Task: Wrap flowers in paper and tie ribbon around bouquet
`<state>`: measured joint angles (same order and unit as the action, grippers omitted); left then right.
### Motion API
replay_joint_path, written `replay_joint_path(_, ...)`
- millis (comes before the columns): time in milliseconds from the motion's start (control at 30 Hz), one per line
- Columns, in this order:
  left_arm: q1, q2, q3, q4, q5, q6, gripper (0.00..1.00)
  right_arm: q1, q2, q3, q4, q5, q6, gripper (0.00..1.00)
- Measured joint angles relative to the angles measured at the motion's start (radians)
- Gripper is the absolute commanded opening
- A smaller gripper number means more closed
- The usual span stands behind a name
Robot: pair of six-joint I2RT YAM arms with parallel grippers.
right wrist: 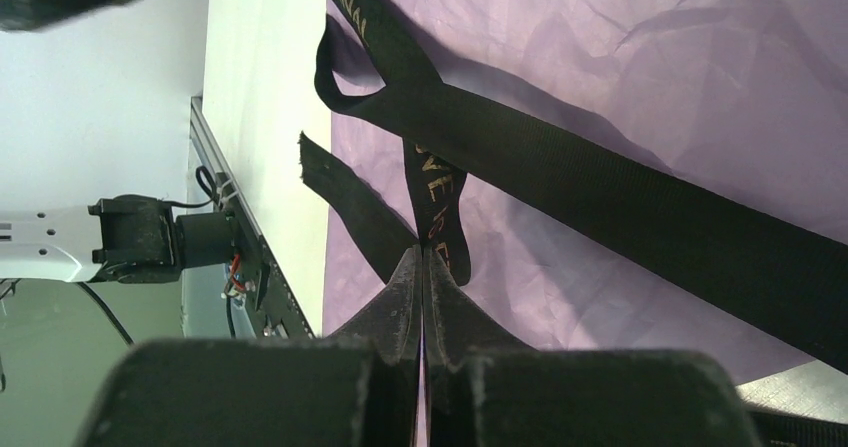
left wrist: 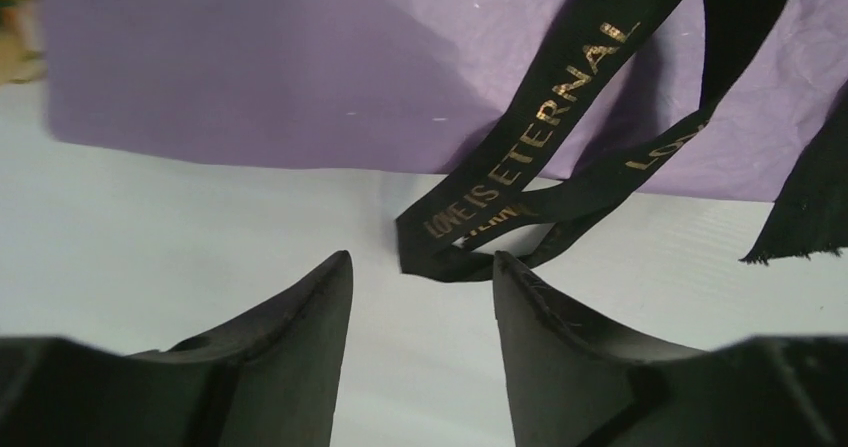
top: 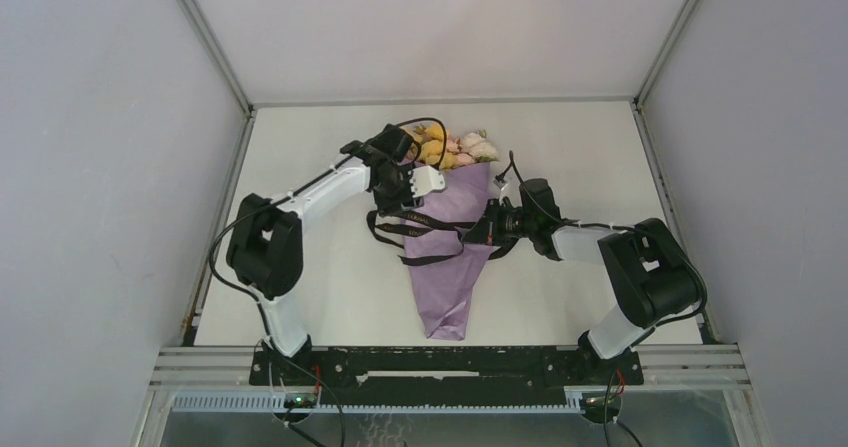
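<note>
left gripper [left wrist: 420, 259] parted | ribbon [left wrist: 520, 157] loop past paper [left wrist: 250, 67] edge

Lilac-purple paper cone [right wrist: 620, 57]: matt, thin, finely crinkled — narrow black woven-cloth ribbon [right wrist: 600, 197]: dull ribbed weave, shiny gold lettering — white tabletop [left wrist: 150, 237]: smooth, matt.

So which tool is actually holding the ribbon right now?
The right tool, pinched shut on the black ribbon over the purple paper. The left tool is open, holding nothing.

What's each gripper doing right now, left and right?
Left gripper: open, gripping nothing; a loop of the ribbon lies at its fingertips.
Right gripper: shut on the ribbon.
</note>
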<state>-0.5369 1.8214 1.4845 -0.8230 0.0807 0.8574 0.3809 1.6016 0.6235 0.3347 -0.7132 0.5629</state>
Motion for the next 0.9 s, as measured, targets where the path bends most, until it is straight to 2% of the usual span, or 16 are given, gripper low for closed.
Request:
replay_joint_path(200, 0.007, 0.042, -0.039, 0.013, 0.019, 0.019, 0.6, -0.002, 0.001, 0.0, -0.002, -0.004, 0.0, 0.0)
replay_joint_path(267, 0.007, 0.056, -0.039, 0.016, 0.023, 0.026, 0.55, -0.002, 0.001, 0.0, -0.003, -0.004, 0.0, 0.0)
replay_joint_path(333, 0.007, 0.072, -0.039, 0.028, 0.022, 0.023, 0.46, -0.002, 0.001, 0.0, -0.002, -0.004, 0.0, 0.0)
replay_joint_path(433, 0.007, 0.101, -0.039, 0.045, 0.012, 0.015, 0.27, -0.002, 0.002, 0.0, -0.002, -0.006, 0.0, 0.0)
replay_joint_path(500, 0.007, 0.112, -0.046, 0.06, 0.006, 0.013, 0.05, -0.002, 0.002, 0.0, -0.003, -0.007, 0.0, 0.0)
replay_joint_path(533, 0.007, 0.112, -0.055, 0.063, 0.002, 0.013, 0.01, -0.002, 0.002, 0.0, -0.003, -0.007, 0.0, 0.0)
replay_joint_path(733, 0.009, 0.075, -0.122, 0.071, 0.008, 0.003, 0.0, -0.006, 0.002, 0.0, -0.002, -0.007, -0.001, 0.0)
replay_joint_path(900, 0.012, -0.083, -0.182, 0.035, 0.083, -0.032, 0.0, -0.007, 0.02, 0.0, -0.002, -0.011, 0.0, 0.0)
